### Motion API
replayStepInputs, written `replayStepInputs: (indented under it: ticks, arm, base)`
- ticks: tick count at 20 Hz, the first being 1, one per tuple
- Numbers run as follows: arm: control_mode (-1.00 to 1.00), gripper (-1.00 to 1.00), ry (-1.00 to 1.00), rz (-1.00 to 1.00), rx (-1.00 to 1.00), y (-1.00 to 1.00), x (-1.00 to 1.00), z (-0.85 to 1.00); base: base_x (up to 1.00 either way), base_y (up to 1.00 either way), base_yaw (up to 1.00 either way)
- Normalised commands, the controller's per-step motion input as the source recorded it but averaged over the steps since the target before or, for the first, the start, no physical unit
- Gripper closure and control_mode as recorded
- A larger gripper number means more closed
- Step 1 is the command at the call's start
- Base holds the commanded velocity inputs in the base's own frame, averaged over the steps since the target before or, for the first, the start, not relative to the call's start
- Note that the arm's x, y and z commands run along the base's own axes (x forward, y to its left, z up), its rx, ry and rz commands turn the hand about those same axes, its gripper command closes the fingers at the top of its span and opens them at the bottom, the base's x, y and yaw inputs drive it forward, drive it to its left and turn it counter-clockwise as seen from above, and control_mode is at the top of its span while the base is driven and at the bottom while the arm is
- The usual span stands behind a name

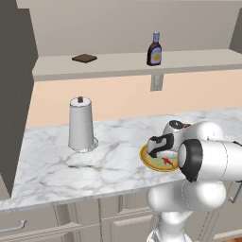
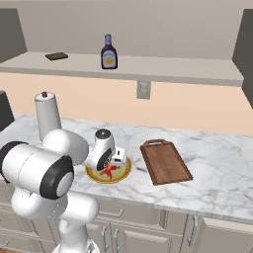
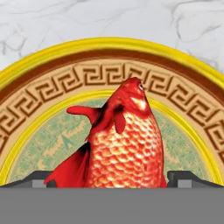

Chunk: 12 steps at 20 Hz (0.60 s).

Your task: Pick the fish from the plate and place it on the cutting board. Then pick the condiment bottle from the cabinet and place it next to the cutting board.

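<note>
Gripper point(image 3: 112, 177) spread wide over fish point(image 3: 124, 140) | 1 fish | 1 plate point(image 3: 39, 94) | 1 cutting board point(image 2: 165, 162)

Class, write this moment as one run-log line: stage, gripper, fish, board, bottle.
stage: reaching for fish | gripper: open, astride fish | fish: on plate | cutting board: bare | condiment bottle: on cabinet

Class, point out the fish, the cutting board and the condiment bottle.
fish point(image 3: 127, 144), hand view, on its scaly body.
cutting board point(image 2: 166, 163), right base view, centre of its surface.
condiment bottle point(image 2: 109, 59), right base view, on its label.
</note>
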Motion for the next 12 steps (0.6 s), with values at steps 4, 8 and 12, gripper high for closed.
replayStepInputs:
  ticks: [4,8,12]
  arm:
    - [-1.0,1.0,0.0,0.0,0.0,0.0,0.02,-0.18]
    - [-1.0,1.0,0.0,0.0,0.0,0.0,0.0,-0.13]
    - [-1.0,1.0,0.0,0.0,0.0,0.0,0.0,-0.09]
  base:
    - [0.0,0.0,0.0]
    - [0.0,0.0,0.0]
    - [0.0,0.0,0.0]
